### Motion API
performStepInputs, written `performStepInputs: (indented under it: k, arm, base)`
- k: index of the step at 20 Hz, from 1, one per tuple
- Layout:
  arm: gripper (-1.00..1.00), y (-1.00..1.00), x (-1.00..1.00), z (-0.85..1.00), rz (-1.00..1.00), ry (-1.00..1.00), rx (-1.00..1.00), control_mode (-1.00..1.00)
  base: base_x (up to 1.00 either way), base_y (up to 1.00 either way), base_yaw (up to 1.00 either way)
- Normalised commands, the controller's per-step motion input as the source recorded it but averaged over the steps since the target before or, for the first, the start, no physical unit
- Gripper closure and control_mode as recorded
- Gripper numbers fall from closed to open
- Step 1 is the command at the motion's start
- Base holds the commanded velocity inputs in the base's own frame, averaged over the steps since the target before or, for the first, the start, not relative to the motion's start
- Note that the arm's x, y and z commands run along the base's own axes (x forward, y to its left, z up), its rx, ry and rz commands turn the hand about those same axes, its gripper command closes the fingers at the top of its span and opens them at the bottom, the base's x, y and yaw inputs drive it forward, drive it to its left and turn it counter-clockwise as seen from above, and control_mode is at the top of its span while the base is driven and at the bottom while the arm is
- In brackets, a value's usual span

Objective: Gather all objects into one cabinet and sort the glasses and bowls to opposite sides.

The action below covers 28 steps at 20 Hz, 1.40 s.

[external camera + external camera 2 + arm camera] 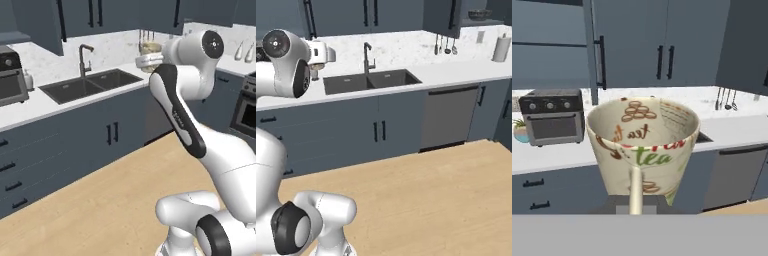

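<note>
Beige cup [643, 150] sits clamped in the jaws, carried high above the worktop [557, 152] before the closed cabinet [629, 42]. Carrying is the step in hand; next, the door must open for placing.

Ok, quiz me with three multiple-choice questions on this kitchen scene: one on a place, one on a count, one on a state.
1. Where does the toaster oven stand?
A on the counter
B on a chair
C on a stool

2. How many basins has the sink?
A one
B two
C three

3. What is the gripper doing?
A hanging open
B shut on the beige cup
C shut on a plate

Answers:
1 A, it sits on the white worktop.
2 B, a divider splits it in two.
3 B, the cup is held upright in the air at the fingers.
</note>
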Motion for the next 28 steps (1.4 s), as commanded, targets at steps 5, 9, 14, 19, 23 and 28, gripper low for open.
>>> performStepInputs:
  k: [5, 9, 14, 19, 23, 28]
  arm:
    - [1.0, 0.0, 0.0, 0.0, 0.0, 0.0, 0.0, 1.0]
    - [1.0, 0.0, 0.0, 0.0, 0.0, 0.0, 0.0, 1.0]
    - [1.0, 0.0, 0.0, 0.0, 0.0, 0.0, 0.0, 1.0]
    - [1.0, 0.0, 0.0, 0.0, 0.0, 0.0, 0.0, 1.0]
    - [1.0, 0.0, 0.0, 0.0, 0.0, 0.0, 0.0, 1.0]
    - [1.0, 0.0, 0.0, 0.0, 0.0, 0.0, 0.0, 1.0]
  base:
    - [0.93, -1.0, 0.04]
    - [1.0, -1.0, 0.13]
    - [0.82, -1.0, 0.03]
    - [0.37, -1.0, -0.16]
    - [0.5, -1.0, -0.26]
    - [0.97, -0.95, 0.04]
